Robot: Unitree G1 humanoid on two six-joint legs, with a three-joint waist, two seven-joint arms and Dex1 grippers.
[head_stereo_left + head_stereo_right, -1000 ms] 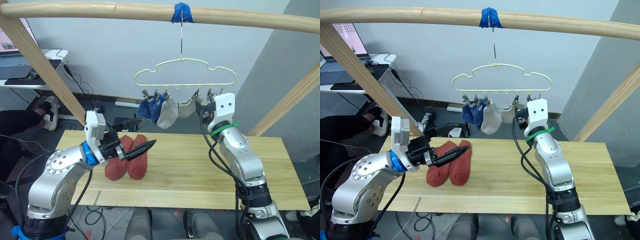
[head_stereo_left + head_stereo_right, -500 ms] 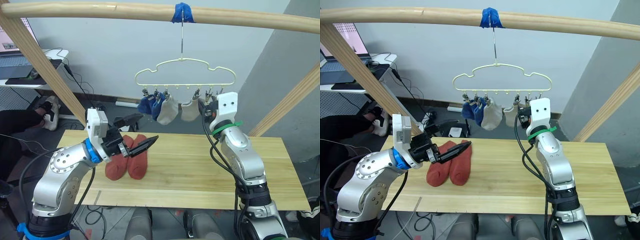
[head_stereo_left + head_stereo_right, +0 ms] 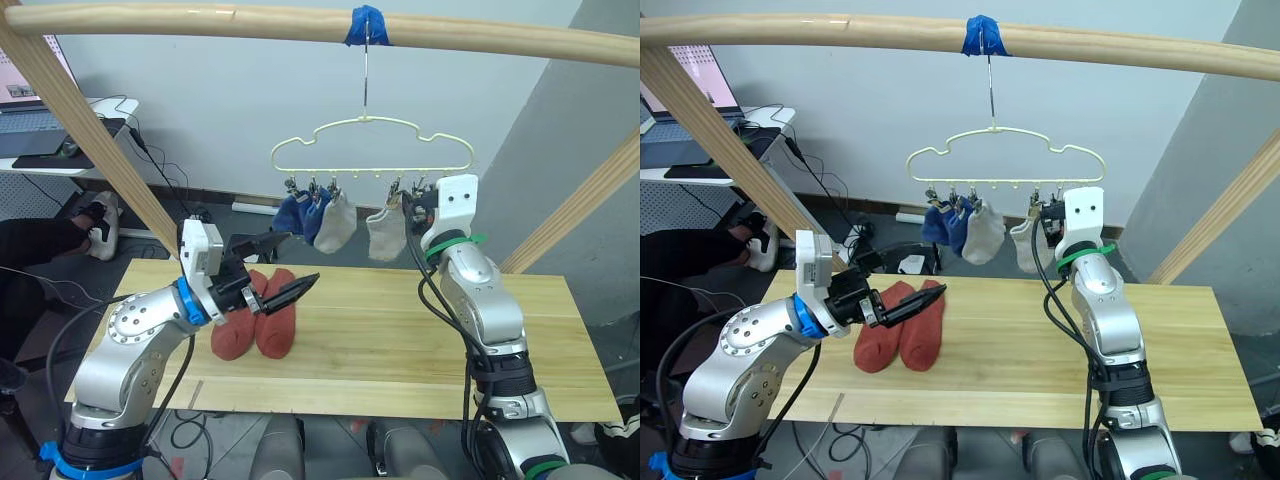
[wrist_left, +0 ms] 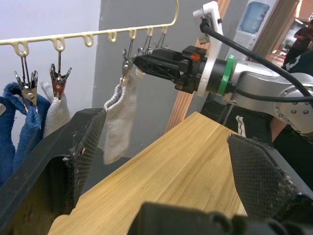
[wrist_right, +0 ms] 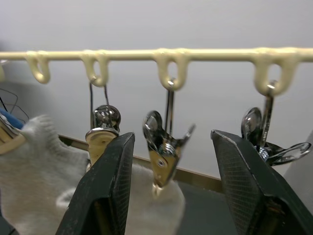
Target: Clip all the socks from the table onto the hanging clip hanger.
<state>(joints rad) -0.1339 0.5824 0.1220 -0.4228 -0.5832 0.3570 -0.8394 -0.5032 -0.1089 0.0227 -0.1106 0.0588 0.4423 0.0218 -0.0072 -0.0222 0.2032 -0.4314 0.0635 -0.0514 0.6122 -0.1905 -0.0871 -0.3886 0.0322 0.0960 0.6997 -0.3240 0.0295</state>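
The left tool hovers above the tabletop with its two black fingers spread apart and nothing between them, just over the two red socks. These socks lie flat side by side on the tabletop, below and to the left of the hanger. The hanger hangs by its metal hook from a wooden pole, under a wrap of blue tape. On the hanger's left clips hang two blue socks and next to them a grey sock. A second grey sock hangs from a clip further right. The right tool is raised to the hanger's right clips, fingers apart on either side of an empty silver clip, beside that second grey sock.
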